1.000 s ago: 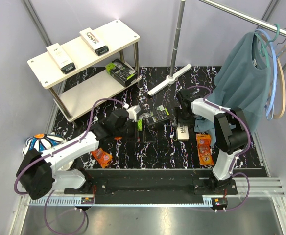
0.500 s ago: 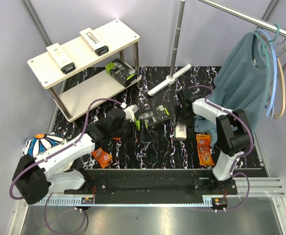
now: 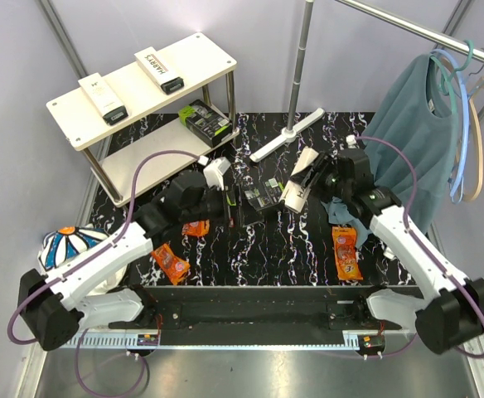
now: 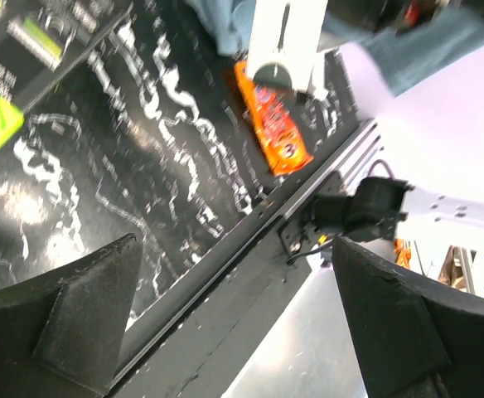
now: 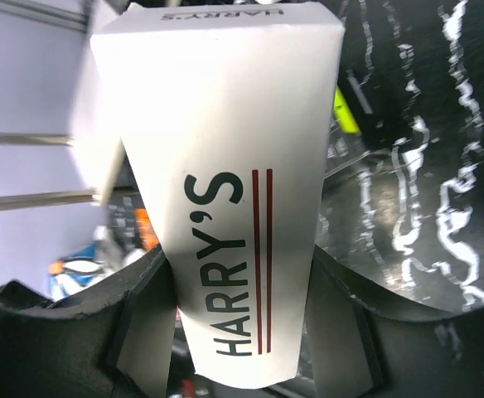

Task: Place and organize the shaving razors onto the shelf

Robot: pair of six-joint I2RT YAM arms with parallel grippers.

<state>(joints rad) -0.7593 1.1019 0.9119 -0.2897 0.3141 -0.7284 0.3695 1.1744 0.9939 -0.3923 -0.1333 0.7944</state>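
Observation:
The shelf (image 3: pixel 205 54) stands at the back left. Two white HARRY'S boxes (image 3: pixel 103 98) (image 3: pixel 159 70) lie on its top board, and a black-and-green pack (image 3: pixel 205 120) lies on the lower board. My right gripper (image 3: pixel 308 181) (image 5: pixel 238 323) is shut on a third HARRY'S box (image 3: pixel 298 184) (image 5: pixel 234 166), held above the mat. My left gripper (image 3: pixel 235 206) (image 4: pixel 234 245) is open and empty, next to black-and-green packs (image 3: pixel 263 197) on the mat. Orange packets lie on the mat at the left (image 3: pixel 173 265), beside my left arm (image 3: pixel 195 228) and at the right (image 3: pixel 347 253) (image 4: pixel 277 124).
A white T-shaped rack foot (image 3: pixel 287 137) and its pole stand behind the packs. A teal shirt (image 3: pixel 416 141) and hangers hang on the rail at the right. A flower-patterned object (image 3: pixel 60 245) sits at the left edge. The arm base rail (image 3: pixel 250 313) runs along the front.
My right gripper has lifted the HARRY'S box off the mat and carried it up and back. My left arm has shifted, uncovering an orange packet beside it.

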